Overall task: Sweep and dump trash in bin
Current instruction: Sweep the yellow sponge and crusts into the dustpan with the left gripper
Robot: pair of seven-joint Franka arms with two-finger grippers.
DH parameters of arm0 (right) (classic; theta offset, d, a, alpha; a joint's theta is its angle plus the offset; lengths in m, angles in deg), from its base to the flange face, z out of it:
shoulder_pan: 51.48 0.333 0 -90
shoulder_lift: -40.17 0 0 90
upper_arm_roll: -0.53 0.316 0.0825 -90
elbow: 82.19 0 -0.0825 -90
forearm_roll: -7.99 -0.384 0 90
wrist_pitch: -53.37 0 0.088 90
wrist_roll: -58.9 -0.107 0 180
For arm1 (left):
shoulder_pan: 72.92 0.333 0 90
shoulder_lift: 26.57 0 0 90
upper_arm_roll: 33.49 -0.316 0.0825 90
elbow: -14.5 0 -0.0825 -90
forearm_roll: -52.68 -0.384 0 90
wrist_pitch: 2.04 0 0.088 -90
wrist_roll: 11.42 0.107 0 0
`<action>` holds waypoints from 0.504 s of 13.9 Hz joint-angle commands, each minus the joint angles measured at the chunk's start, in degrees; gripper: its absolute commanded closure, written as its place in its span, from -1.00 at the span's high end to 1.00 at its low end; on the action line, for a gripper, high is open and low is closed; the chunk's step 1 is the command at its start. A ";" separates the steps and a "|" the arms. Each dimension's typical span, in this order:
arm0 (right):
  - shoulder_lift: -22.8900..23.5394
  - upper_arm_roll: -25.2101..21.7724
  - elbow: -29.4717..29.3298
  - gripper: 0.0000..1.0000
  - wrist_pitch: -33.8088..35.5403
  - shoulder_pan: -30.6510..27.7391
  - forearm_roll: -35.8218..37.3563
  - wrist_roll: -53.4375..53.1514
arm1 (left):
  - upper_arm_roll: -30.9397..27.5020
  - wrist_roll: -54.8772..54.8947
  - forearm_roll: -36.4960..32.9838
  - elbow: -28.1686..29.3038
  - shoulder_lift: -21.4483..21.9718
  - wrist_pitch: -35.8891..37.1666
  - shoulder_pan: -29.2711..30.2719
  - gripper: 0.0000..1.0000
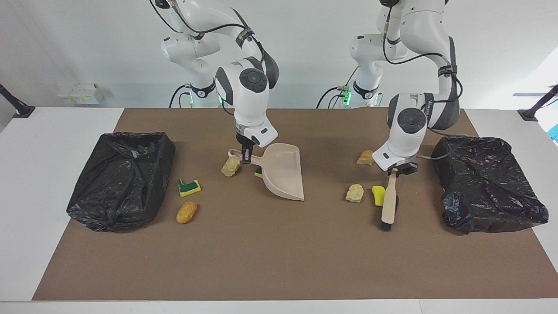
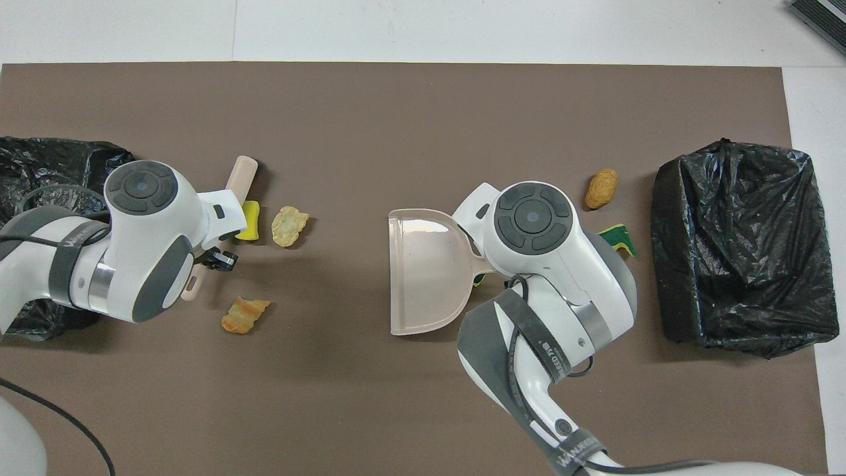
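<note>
My left gripper [image 1: 394,171] is shut on the handle of the beige brush [image 1: 388,205], whose bristles rest on the mat. A yellow sponge piece [image 1: 378,195] lies against the brush, close to a tan chunk [image 1: 355,192]. Another chunk [image 1: 366,158] sits nearer the robots. My right gripper [image 1: 247,158] is shut on the handle of the beige dustpan [image 1: 283,174], which lies on the mat. Around the dustpan are a tan chunk [image 1: 230,166], a green-and-yellow sponge [image 1: 189,187], an orange-brown nugget [image 1: 186,212] and a sponge piece [image 1: 259,172] half hidden under the pan.
Two bins lined with black bags stand on the brown mat [image 1: 279,261]: one bin [image 1: 122,179] at the right arm's end, the other bin [image 1: 488,183] at the left arm's end. The mat ends in white table [image 1: 26,196] on both sides.
</note>
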 commanded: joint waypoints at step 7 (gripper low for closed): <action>0.01 0.39 0.35 -1.00 -1.10 -0.69 1.09 -1.40 | -0.68 0.20 15.27 1.94 2.70 3.97 -12.37 -1.00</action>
